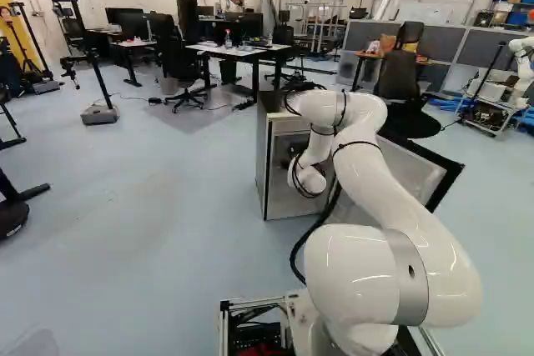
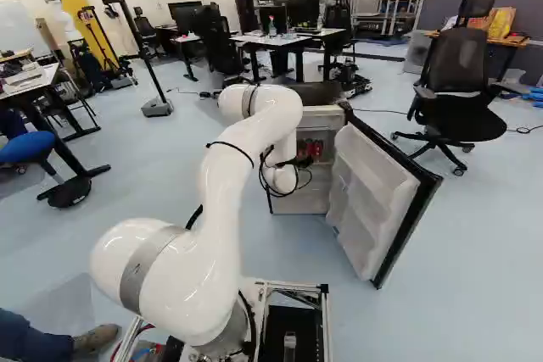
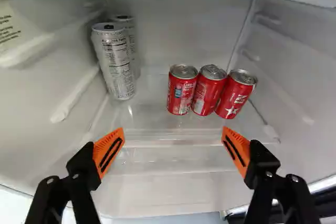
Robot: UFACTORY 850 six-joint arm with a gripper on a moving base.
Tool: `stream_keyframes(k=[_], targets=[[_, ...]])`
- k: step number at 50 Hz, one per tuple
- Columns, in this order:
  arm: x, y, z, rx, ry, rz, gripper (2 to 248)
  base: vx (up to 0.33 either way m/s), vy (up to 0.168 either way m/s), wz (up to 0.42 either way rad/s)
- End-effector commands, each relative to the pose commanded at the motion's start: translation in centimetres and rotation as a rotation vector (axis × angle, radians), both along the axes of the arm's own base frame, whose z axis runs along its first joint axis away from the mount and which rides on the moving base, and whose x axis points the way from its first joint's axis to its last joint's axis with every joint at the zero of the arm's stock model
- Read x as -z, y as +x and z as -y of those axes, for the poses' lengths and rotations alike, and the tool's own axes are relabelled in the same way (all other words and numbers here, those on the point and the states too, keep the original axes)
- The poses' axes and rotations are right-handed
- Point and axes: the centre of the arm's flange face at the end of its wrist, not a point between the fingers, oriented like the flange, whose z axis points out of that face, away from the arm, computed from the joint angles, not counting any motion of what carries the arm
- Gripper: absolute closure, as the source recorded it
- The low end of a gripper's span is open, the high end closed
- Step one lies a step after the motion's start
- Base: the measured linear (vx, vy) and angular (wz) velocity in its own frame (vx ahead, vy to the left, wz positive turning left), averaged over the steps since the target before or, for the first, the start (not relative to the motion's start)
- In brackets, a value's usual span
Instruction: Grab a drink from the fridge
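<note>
Gripper (image 3: 173, 135) released, nothing held. Red cans (image 3: 182, 90) upright on the fridge shelf (image 3: 149, 121), ahead of it — closely grouped. Likely smooth, slippery, thin-walled, weighty if full. Recommended hold: mid-body of the can nearest the silver cans (image 3: 113, 61) — moderate squeeze.

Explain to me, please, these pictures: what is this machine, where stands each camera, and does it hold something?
It is a white robot arm on a moving base, reaching to a small fridge whose door stands open. Two pictures come from cameras behind it, left and right, showing one same scene. The third looks from its wrist along the black hand. On a fridge shelf, three red cans stand side by side, and two taller silver cans one behind the other. The hand's two fingers, with orange pads, are wide open, and it holds nothing.
</note>
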Motion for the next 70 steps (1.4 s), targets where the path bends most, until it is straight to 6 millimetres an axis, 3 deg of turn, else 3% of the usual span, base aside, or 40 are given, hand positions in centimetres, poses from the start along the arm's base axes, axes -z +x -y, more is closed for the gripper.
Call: stream_keyframes(k=[17, 35, 36, 40, 41, 46, 47, 51, 52, 56, 57, 70], targets=[[0.6, 1.8, 0.0, -0.006, -0.007, 0.031, 3, 0.000, 0.000, 0.000], [0.6, 1.8, 0.0, -0.006, -0.007, 0.031, 3, 0.000, 0.000, 0.000], [0.6, 1.8, 0.0, -0.006, -0.007, 0.031, 14, 0.000, 0.000, 0.000], [0.6, 1.8, 0.0, -0.006, -0.007, 0.031, 14, 0.000, 0.000, 0.000], [0.6, 1.8, 0.0, -0.006, -0.007, 0.031, 28, 0.000, 0.000, 0.000], [0.6, 1.8, 0.0, -0.006, -0.007, 0.031, 28, 0.000, 0.000, 0.000], [0.6, 1.8, 0.0, -0.006, -0.007, 0.031, 39, 0.000, 0.000, 0.000], [0.6, 1.8, 0.0, -0.006, -0.007, 0.031, 39, 0.000, 0.000, 0.000], [0.6, 1.8, 0.0, -0.006, -0.007, 0.031, 52, 0.000, 0.000, 0.000], [0.6, 1.8, 0.0, -0.006, -0.007, 0.031, 52, 0.000, 0.000, 0.000], [0.6, 1.8, 0.0, -0.006, -0.007, 0.031, 64, 0.000, 0.000, 0.000], [0.6, 1.8, 0.0, -0.006, -0.007, 0.031, 69, 0.000, 0.000, 0.000]])
